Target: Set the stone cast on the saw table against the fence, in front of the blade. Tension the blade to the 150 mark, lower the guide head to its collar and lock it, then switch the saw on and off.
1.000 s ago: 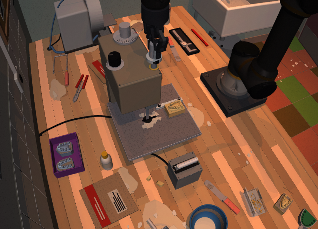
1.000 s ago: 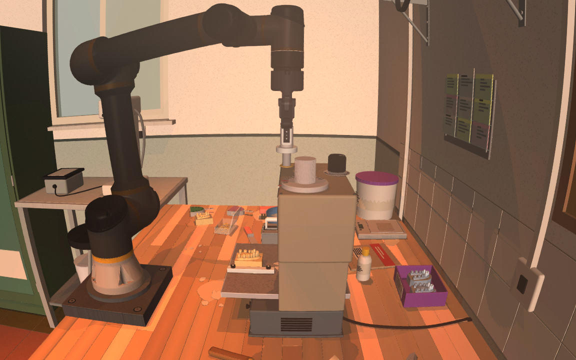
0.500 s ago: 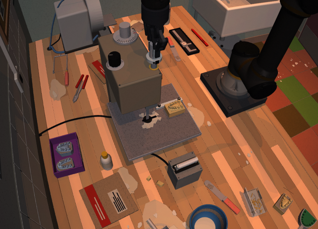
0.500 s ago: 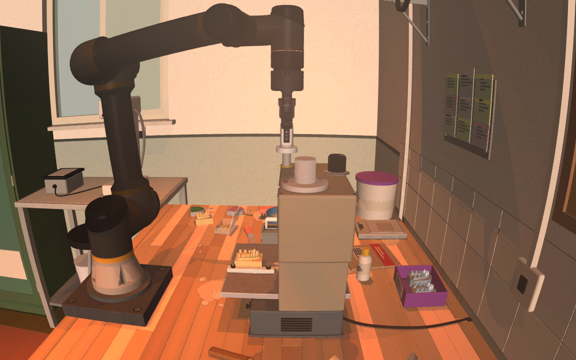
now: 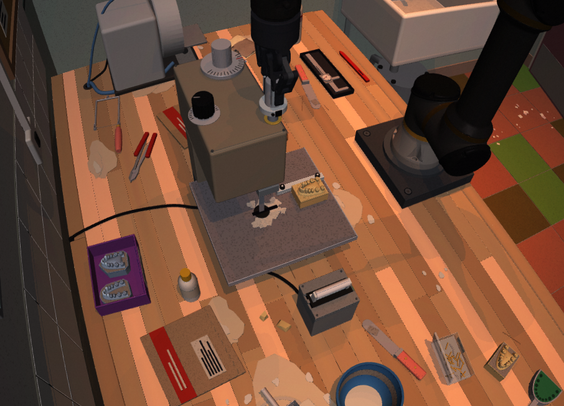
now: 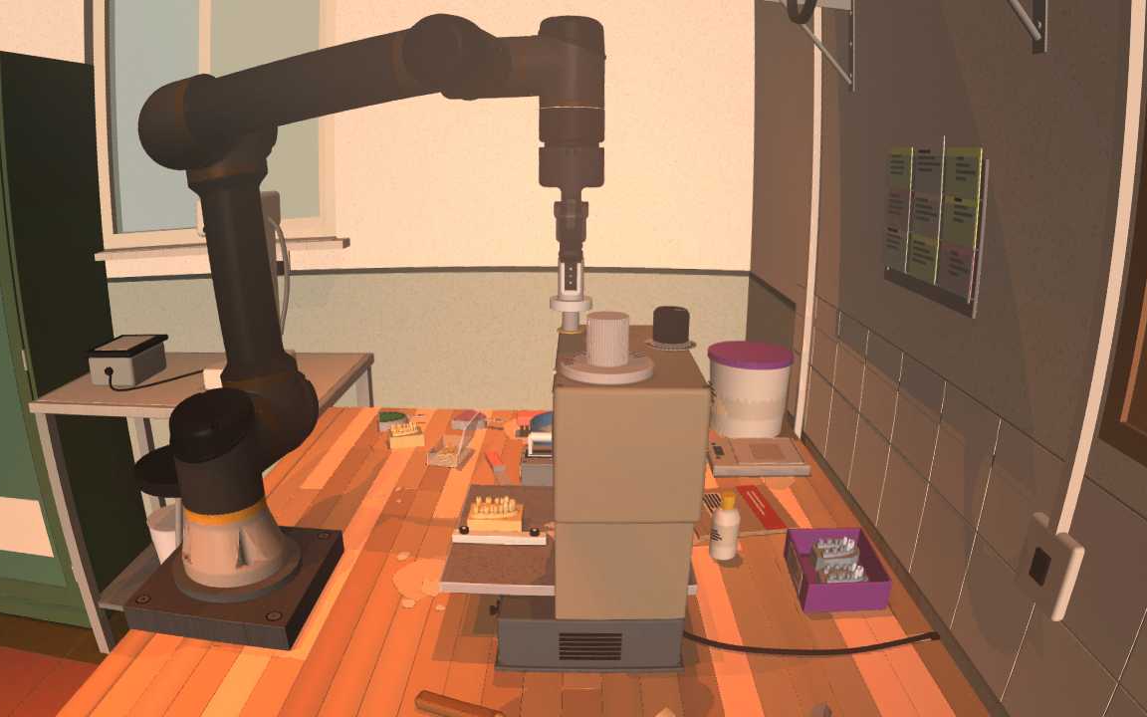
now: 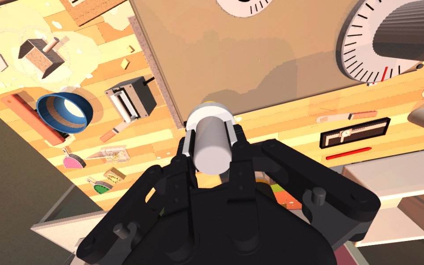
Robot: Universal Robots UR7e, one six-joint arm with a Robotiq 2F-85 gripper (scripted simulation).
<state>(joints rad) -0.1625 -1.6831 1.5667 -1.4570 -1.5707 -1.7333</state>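
Observation:
The saw housing (image 5: 232, 128) stands over the grey saw table (image 5: 273, 228). The stone cast (image 5: 310, 192) sits on the table against the white fence (image 5: 300, 185), to the right of the blade (image 5: 262, 206). On the housing top are the grey tension knob (image 5: 222, 53) on its dial and a black knob (image 5: 202, 103). At the housing's right edge a white post with a flange (image 5: 273, 104) rises above a yellow collar (image 5: 272, 119). This is the guide head's post (image 7: 210, 145). My gripper (image 7: 211, 138) comes straight down on it and is closed around the post's top.
The housing's right edge is just beside my fingers. A white sink (image 5: 419, 19) stands behind the arm's base (image 5: 414, 160). A switch box (image 5: 328, 301) sits in front of the table. A purple tray (image 5: 117, 274), a bottle (image 5: 188, 283) and a blue bowl (image 5: 369, 388) lie on the bench.

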